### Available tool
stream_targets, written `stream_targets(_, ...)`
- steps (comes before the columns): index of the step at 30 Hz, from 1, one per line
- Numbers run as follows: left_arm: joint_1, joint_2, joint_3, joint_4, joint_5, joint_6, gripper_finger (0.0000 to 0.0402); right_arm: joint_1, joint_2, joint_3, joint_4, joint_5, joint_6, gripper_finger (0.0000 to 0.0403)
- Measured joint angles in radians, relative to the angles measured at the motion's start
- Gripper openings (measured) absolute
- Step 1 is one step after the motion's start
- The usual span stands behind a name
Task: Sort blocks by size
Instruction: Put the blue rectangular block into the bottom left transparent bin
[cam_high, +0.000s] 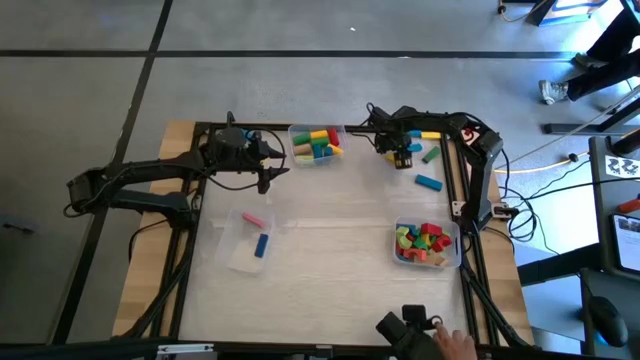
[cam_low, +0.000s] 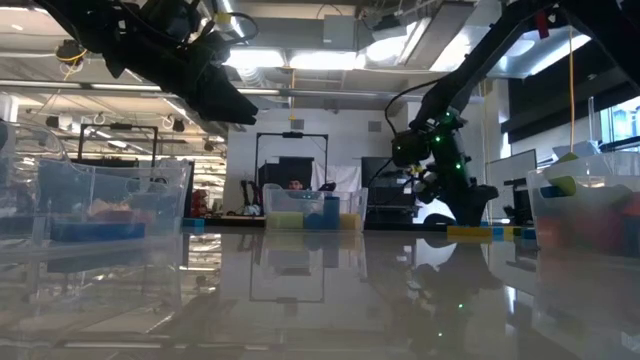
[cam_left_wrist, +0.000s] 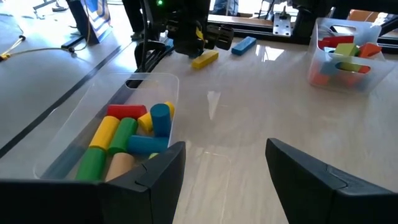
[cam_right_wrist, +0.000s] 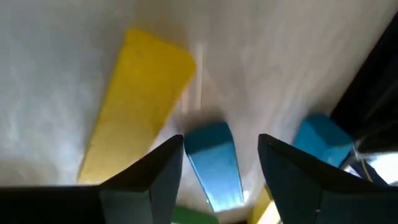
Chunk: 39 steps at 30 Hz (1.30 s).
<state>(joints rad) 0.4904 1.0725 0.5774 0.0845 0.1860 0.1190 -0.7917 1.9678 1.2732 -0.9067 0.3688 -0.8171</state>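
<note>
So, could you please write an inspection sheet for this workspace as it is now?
Surface: pale table, glossy, no spill seen.
Job's things: loose blocks at the far right: a yellow bar, blue blocks, a green one. Far middle bin holds cylinders; near right bin holds mixed chunks; left bin holds a pink and a blue bar.
Clutter: nothing seen.
Grippers: left gripper open, empty, beside the far middle bin. Right gripper open, low over a blue block, not gripping it.
Cables: cables run on the floor at the right.
Surroundings: a person's hand at the near edge.
</note>
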Motion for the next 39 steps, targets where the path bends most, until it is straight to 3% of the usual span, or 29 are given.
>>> stream_targets(7,0.000,0.000,0.000,-0.025,0.000,-0.008,0.0218,-0.023,0.011,-0.007,-0.010,-0.054,0.054,0.0165)
stream_targets(19,-0.026,-0.008,0.000,-0.033,0.000,-0.028,0.0218,-0.018,0.013,0.037,-0.057,-0.051,0.162,0.0106)
stream_targets(27,-0.073,-0.113,0.000,-0.058,0.000,-0.074,0.0218,0.074,-0.082,0.129,-0.065,-0.094,0.211,0.0111)
stream_targets(32,-0.090,-0.187,0.000,-0.100,0.001,-0.098,0.0218,0.173,-0.154,0.161,-0.029,-0.248,0.292,0.0109)
stream_targets(39,-0.092,-0.235,0.000,-0.176,0.000,-0.112,0.0218,0.329,-0.184,0.155,0.232,-0.473,0.417,0.0112)
